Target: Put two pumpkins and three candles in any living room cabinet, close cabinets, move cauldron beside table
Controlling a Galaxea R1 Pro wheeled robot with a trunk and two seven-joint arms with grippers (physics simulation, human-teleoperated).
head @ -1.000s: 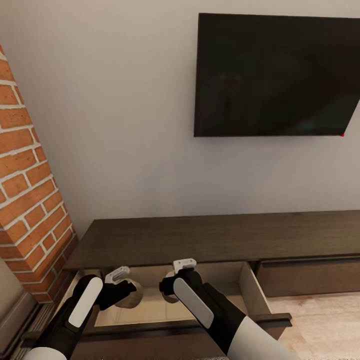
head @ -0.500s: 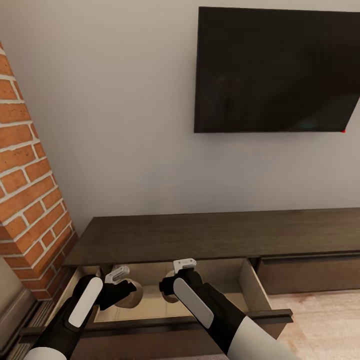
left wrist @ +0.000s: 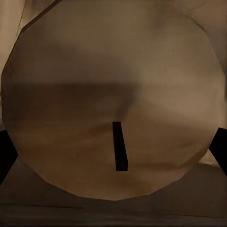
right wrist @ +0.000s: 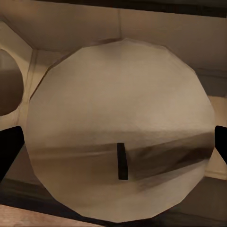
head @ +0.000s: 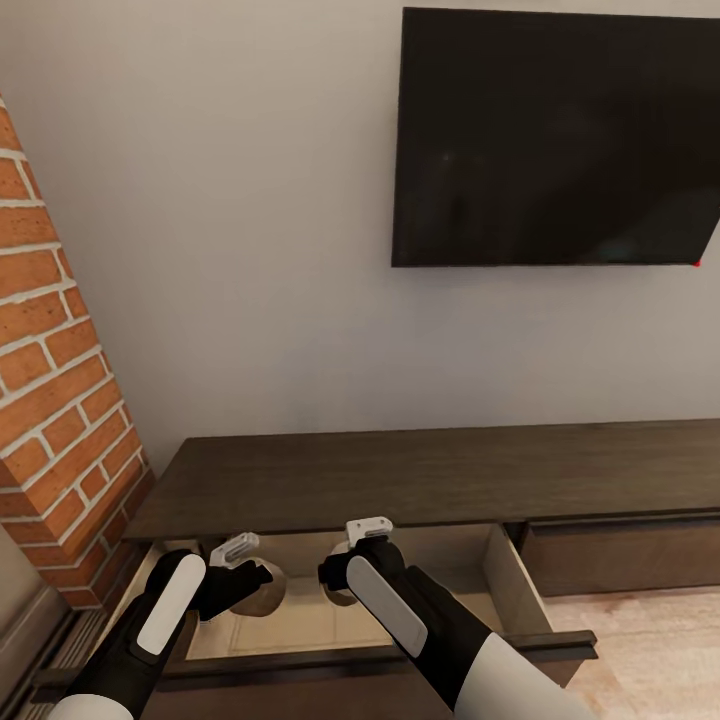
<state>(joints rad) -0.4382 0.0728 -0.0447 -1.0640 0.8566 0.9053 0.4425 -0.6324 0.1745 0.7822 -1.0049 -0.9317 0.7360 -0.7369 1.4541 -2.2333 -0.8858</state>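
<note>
We noted both arms reaching down into the open left drawer (head: 505, 585) of the cabinet (head: 420, 475), pale inside.

The left pincer (head: 262, 580) had a round beige candle (head: 262, 590) between its fingertips. In the left wrist view that candle (left wrist: 111, 94) sat squarely between the dark fingers (left wrist: 5, 153), its short black wick (left wrist: 120, 146) facing the camera.

The right pincer (head: 335, 580) held a second round candle (head: 338, 590) the same way. In the right wrist view this second candle (right wrist: 120, 127) sat between the fingers (right wrist: 8, 146), with the first candle (right wrist: 9, 82) just beside it.

Both pincers were closed only as far as the candles' width.

A dark television (head: 555, 135) hung on the wall above, and a brick column (head: 55, 400) stood at the left.
</note>
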